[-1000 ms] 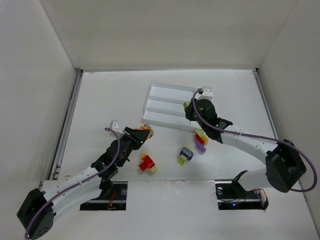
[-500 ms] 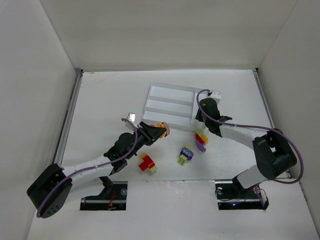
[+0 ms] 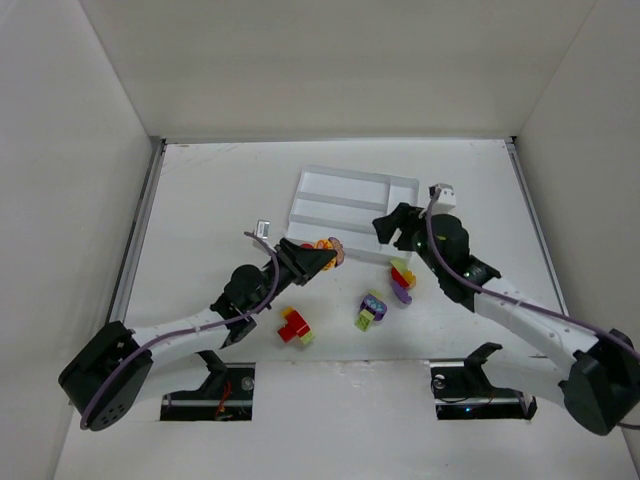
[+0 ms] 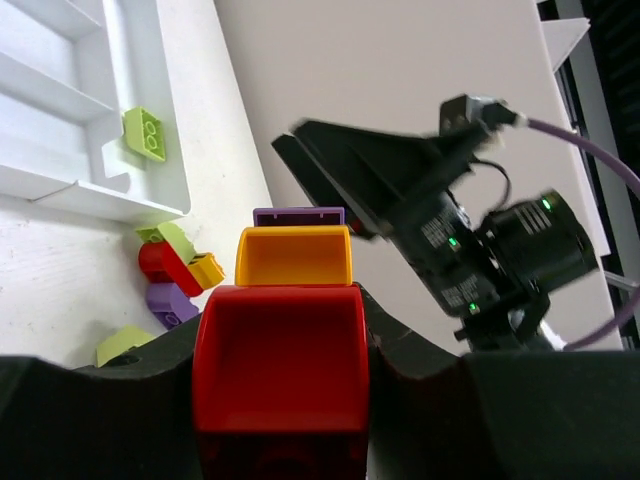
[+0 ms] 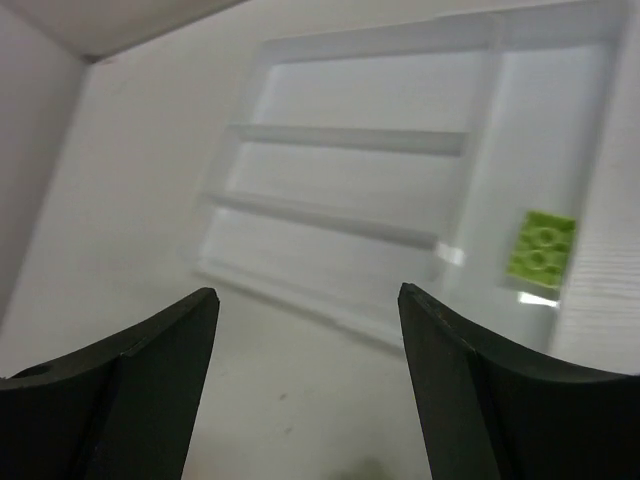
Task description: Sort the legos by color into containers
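Nearest the arm bases, a small clump of glossy red bricks (image 3: 292, 324) lies on the matte white tabletop (image 3: 220, 190), with a lime piece on its right side. A little farther off and to the right sits a second clump (image 3: 371, 308) of purple, lime and yellow pieces. Just beyond that is a third clump (image 3: 402, 280) mixing red, yellow, purple and lime. That makes three loose clumps, but the pieces are too small to count the bricks in each.

The left gripper (image 3: 318, 256) is clamped on a stack of three smooth, round-cornered bricks (image 4: 283, 340): red nearest the fingers, then yellow-orange, then purple at the tip. It holds the stack just in front of the near edge of the tray (image 3: 340, 182).

The right gripper (image 5: 307, 300) hangs over the tray's right end. Its two dark, wedge-shaped fingers are spread wide with nothing between them.

The tray is shallow white plastic and sits slightly askew on the tabletop. Thin raised ridges divide it into three long parallel slots and one crosswise slot at the right end. One square lime green brick (image 5: 540, 248) with round studs on top lies flat in the crosswise slot.

Plain white walls close in the tabletop on the left, right and far sides, and a grey metal rail (image 3: 135, 250) runs along its left edge.
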### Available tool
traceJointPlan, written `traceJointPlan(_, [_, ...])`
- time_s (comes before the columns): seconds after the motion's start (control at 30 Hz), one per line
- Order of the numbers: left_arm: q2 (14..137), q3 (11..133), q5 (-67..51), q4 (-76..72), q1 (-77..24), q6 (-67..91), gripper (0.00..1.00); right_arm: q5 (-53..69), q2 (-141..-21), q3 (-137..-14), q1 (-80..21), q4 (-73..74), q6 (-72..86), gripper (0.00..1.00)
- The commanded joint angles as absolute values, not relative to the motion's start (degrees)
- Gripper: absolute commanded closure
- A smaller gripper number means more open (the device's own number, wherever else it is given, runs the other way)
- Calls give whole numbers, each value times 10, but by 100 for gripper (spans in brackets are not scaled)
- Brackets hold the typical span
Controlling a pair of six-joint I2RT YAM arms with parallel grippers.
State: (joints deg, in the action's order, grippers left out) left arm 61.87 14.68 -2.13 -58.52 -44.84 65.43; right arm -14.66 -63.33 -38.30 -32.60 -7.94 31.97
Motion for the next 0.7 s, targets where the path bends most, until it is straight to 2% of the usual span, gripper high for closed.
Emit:
traceJointPlan(0.0, [588, 142, -48, -648, -440, 657, 91, 30, -585, -344, -351, -202, 382, 19])
traceJointPlan(0.13, [561, 133, -67, -641, -432, 661, 91, 123, -573, -331, -364, -276, 430, 11])
traceJointPlan(0.2, [552, 132, -76, -641, -434, 664, 91, 143, -583, -332, -375, -301, 438, 10])
traceJointPlan(0.47, [539, 130, -84, -639, -442, 691, 90, 218, -610, -350, -419, -384, 472, 10])
traceJointPlan(0.67, [533, 131, -86, -639, -446, 693, 90, 225, -642, -353, -421, -396, 493, 16])
